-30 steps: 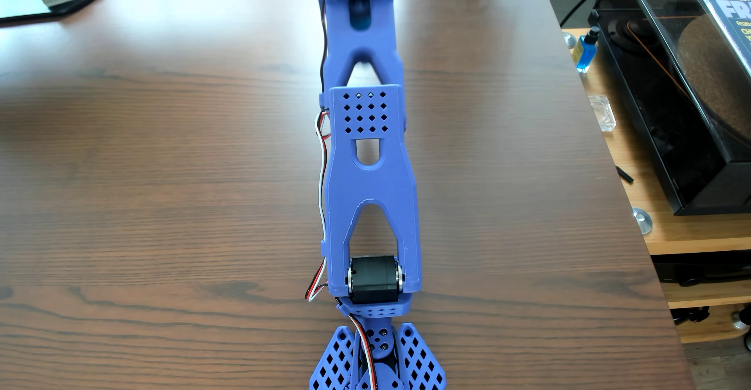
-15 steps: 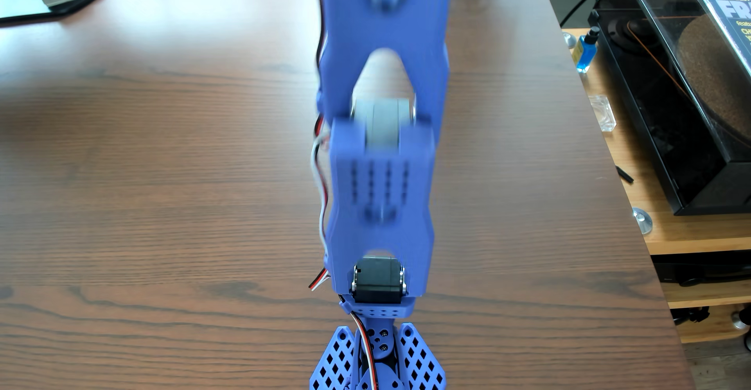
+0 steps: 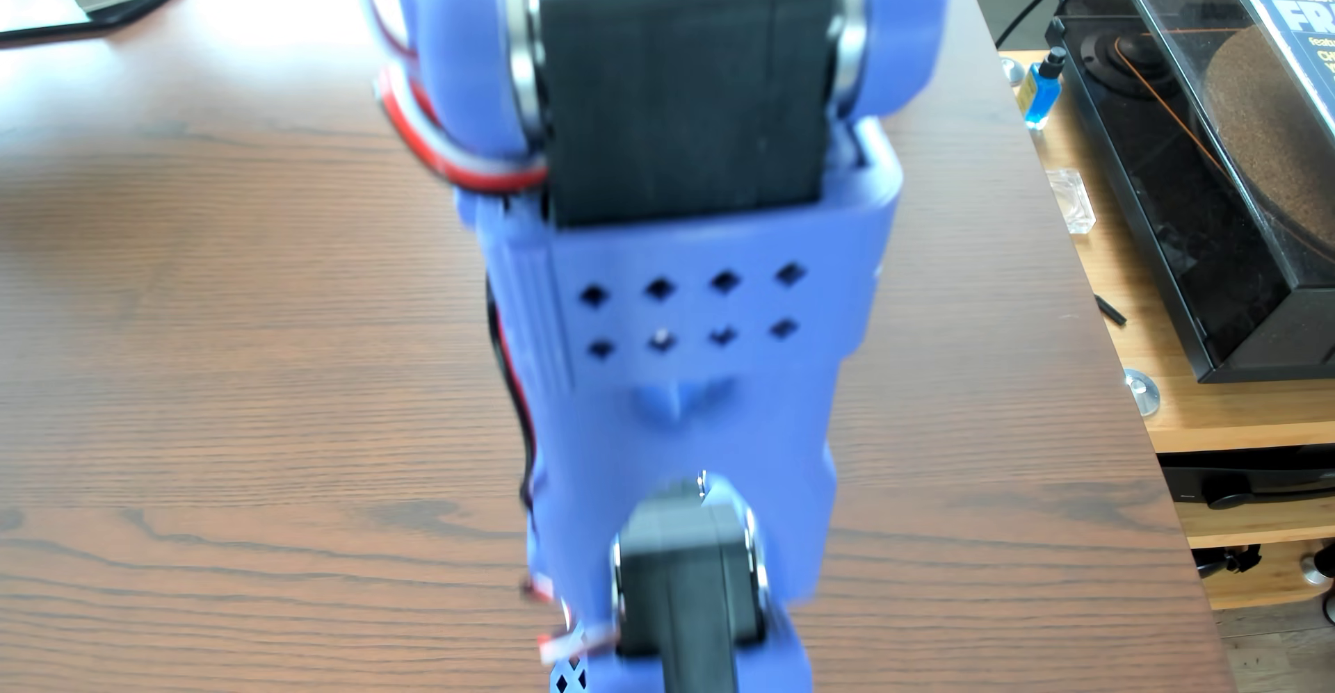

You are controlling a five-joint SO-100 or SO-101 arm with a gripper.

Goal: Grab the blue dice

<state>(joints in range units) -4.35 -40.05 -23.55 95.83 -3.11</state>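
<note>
Your one blue arm [image 3: 686, 346] fills the middle of the frame, blurred, with two black servos [image 3: 686, 87] showing on it. The claw is out of sight, so you cannot tell its state, and no dice shows on the wooden surface [image 3: 217, 375]. One turntable [image 3: 1213, 180] sits at the upper right.

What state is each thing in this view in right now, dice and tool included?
Blue dice: not visible anywhere in this view.
Tool: out of frame; open or shut cannot be told.
Arm: blurred, filling the centre above the wooden table.
Record player: dust cover closed, on the side shelf.
Small blue bottle: upright, capped.
</note>
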